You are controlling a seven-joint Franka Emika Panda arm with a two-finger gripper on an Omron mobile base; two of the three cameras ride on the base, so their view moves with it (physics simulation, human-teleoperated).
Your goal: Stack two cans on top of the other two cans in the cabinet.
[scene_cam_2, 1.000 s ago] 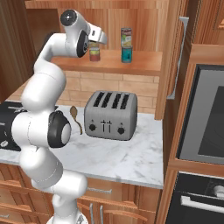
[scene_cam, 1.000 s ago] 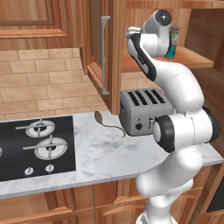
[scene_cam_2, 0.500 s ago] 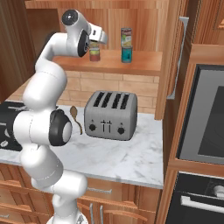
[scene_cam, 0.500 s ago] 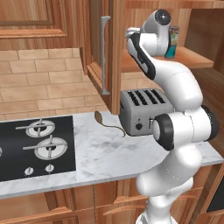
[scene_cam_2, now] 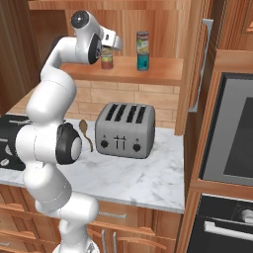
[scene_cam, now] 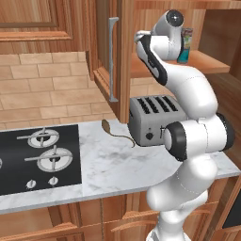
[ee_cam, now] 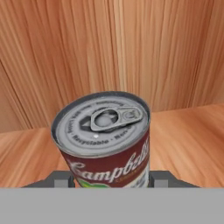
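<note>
One grey marble counter [scene_cam_2: 148,173] lies nearest the base. It carries a brushed-steel four-slot toaster [scene_cam_2: 126,131], a brown wooden spoon [scene_cam_2: 85,131] just to its left, and a black cooktop [scene_cam: 37,155] set in further left. A dark built-in oven [scene_cam_2: 232,128] stands at the counter's right end. Above and behind these hangs the reddish-brown wooden wall cabinet [scene_cam_2: 158,74], with its door [scene_cam: 101,70] swung open and the long grey bar handle [scene_cam: 113,59] upright on it. The white arm reaches up to the left part of the plank shelf. There the two-finger gripper [ee_cam: 113,177] is closed on a silver-topped tin with a red, white-scripted label [ee_cam: 105,131], one finger tip at each side of the tin's body. The tin is upright, pull tab uppermost, with a green patch at its lower edge. Whether it rests on the shelf or on something beneath cannot be determined, as its base is hidden. Further right on the same shelf, well apart from the gripper, a teal-blue tin [scene_cam_2: 143,62] stands upright. A pale-labelled tin [scene_cam_2: 143,42] sits squarely on top of it. The cabinet's plank back wall closes the view behind.
</note>
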